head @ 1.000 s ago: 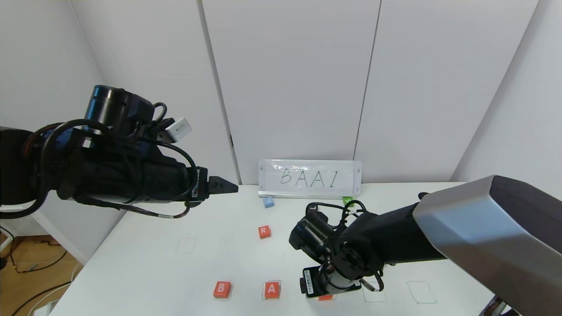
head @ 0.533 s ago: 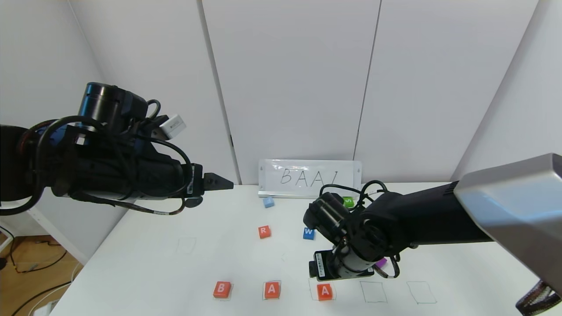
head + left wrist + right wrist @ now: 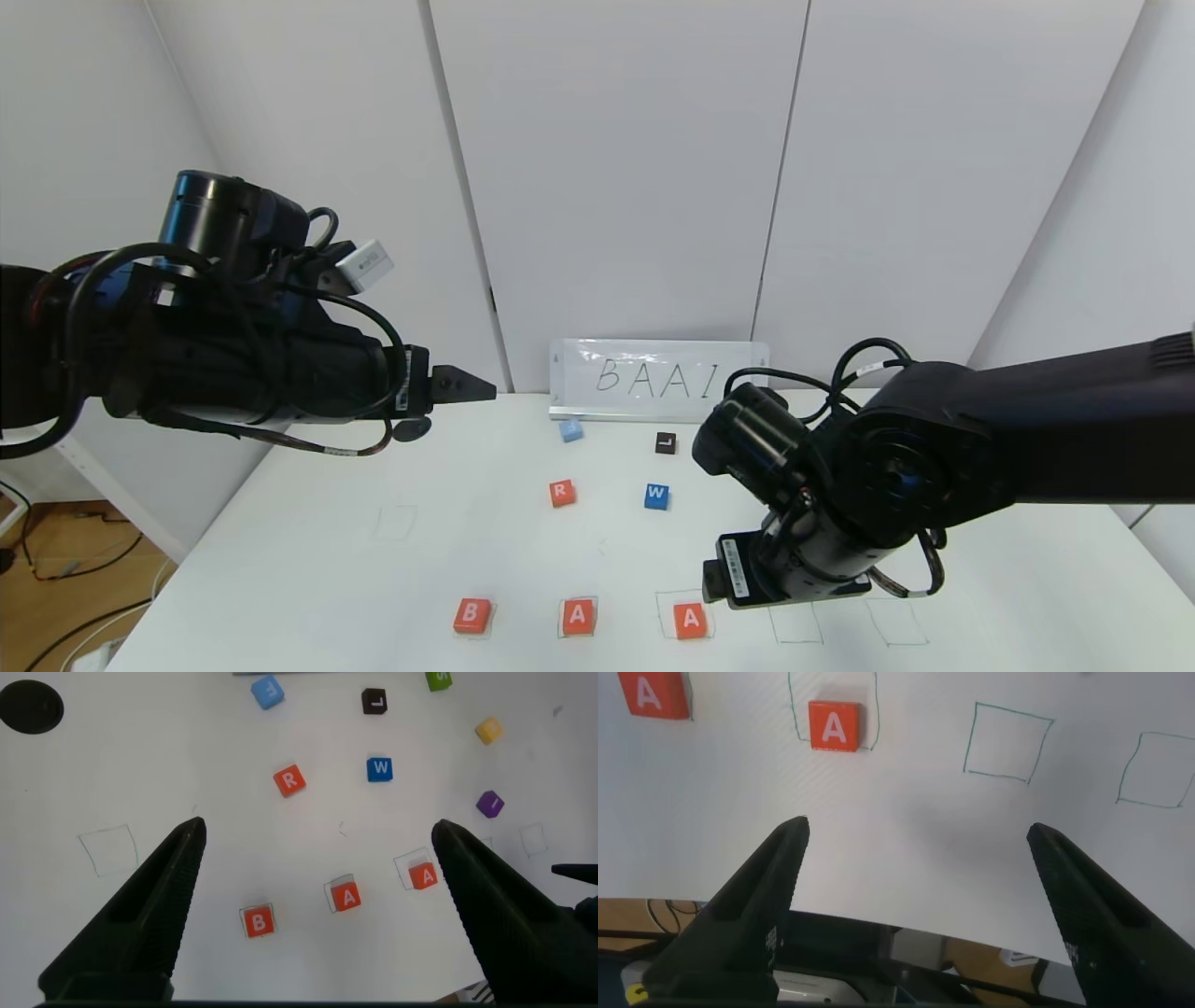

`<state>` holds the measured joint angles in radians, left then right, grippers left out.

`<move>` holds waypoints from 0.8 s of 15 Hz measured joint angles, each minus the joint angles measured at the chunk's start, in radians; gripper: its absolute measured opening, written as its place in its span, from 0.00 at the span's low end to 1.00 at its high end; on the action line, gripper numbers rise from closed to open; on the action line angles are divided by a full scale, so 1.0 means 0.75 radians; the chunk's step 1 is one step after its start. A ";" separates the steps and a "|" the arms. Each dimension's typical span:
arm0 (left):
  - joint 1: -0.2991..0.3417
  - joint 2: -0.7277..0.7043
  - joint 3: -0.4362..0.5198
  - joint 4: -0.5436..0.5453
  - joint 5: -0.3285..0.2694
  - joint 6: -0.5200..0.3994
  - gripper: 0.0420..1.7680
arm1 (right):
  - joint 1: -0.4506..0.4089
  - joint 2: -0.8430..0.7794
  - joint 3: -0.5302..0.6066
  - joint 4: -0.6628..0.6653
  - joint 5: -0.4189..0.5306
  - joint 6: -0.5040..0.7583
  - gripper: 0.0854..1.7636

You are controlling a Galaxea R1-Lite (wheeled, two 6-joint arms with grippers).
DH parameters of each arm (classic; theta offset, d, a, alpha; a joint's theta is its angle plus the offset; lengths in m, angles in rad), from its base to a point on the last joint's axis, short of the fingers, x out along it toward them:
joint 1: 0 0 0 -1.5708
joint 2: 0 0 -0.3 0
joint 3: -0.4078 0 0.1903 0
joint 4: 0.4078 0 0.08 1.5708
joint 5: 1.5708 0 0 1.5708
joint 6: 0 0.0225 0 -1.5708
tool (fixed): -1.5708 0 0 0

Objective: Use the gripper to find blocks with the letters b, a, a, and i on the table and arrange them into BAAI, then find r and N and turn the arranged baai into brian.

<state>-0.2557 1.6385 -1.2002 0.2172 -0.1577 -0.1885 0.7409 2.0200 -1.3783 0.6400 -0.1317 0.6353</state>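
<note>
A large white table (image 3: 308,579) fills the lower part of the scene, with thin pen-drawn square outlines along its near edge and white wall panels behind it. The left arm is held high above the table's left side, and its left gripper (image 3: 318,905) hangs with its two dark fingers spread wide apart and nothing between them. The right arm reaches in from the right, low over the near right part of the table; the right gripper (image 3: 920,905) also stands wide open and empty, above bare tabletop beside the drawn squares. A white sign (image 3: 659,379) hand-lettered BAAI stands at the table's far edge. Along the near edge, three orange-red blocks lie in a row, each on a drawn square: the B block (image 3: 472,615) on the left, an A block (image 3: 579,616) in the middle, and a second A block (image 3: 690,621) to its right. Two drawn squares to the right of that row hold no block. The purple I block (image 3: 490,804) lies apart from the row, farther back on the right side, seen only from the left wrist. The orange-red R block (image 3: 561,492) lies near the table's middle, with a blue W block (image 3: 656,496) to its right. Farther back are a black block (image 3: 665,442) and a light blue block (image 3: 570,429).
</note>
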 joint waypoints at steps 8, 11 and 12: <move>-0.012 -0.001 0.005 -0.001 -0.001 -0.002 0.97 | 0.049 -0.154 0.229 -0.032 0.011 0.331 0.96; -0.013 -0.001 0.005 -0.001 -0.005 -0.002 0.97 | 0.050 -0.178 0.237 0.018 0.057 0.428 0.96; -0.013 -0.001 0.005 -0.001 -0.016 -0.002 0.97 | 0.049 -0.198 0.245 0.035 0.111 0.437 0.96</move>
<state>-0.2655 1.6377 -1.1964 0.2164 -0.1696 -0.1900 0.7772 1.8713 -1.1949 0.6664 -0.0487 0.9634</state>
